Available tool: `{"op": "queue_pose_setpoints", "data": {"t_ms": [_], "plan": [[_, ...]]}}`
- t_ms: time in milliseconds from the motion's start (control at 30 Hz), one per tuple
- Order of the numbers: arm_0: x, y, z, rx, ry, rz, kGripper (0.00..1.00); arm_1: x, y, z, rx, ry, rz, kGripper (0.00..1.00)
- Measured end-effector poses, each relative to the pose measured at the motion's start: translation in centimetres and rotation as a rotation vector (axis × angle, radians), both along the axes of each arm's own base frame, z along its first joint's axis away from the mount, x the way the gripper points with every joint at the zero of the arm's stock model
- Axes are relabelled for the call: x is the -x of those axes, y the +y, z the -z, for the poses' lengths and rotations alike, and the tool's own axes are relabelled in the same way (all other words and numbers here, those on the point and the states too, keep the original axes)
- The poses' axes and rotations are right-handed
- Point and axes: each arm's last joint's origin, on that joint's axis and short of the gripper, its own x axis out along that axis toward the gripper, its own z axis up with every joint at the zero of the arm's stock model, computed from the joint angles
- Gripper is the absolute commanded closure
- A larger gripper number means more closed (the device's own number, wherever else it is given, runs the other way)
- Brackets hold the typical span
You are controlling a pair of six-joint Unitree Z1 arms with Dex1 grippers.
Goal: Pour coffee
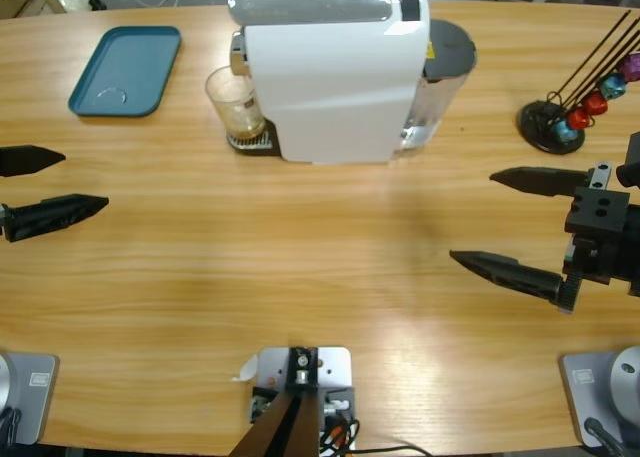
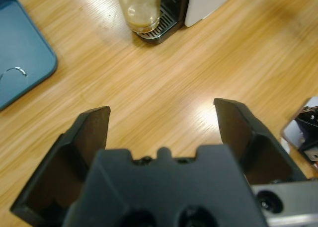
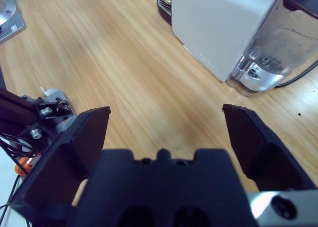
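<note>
The coffee machine (image 1: 335, 77) stands at the far middle of the table (image 1: 300, 277). The glass tumbler (image 1: 235, 102) sits on its drip tray, touching the machine's left side. The tray (image 1: 125, 70) lies far left. The capsule rack (image 1: 560, 122) stands far right.

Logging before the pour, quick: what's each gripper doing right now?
Left gripper: open, holding nothing.
Right gripper: open, holding nothing.
</note>
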Motion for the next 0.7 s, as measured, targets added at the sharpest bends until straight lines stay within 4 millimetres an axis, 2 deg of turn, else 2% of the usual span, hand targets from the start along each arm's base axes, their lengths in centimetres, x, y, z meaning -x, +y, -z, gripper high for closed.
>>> {"op": "queue_pose_setpoints", "data": {"t_ms": [200, 700], "plan": [[0.44, 0.01, -0.26, 0.042, 0.009, 0.041, 0.193, 0.00, 0.00, 0.00, 0.000, 0.000, 0.000, 0.000], [0.68, 0.01, -0.39, 0.064, 0.015, 0.064, 0.170, 0.01, 0.01, 0.00, 0.000, 0.000, -0.003, 0.000]]}}
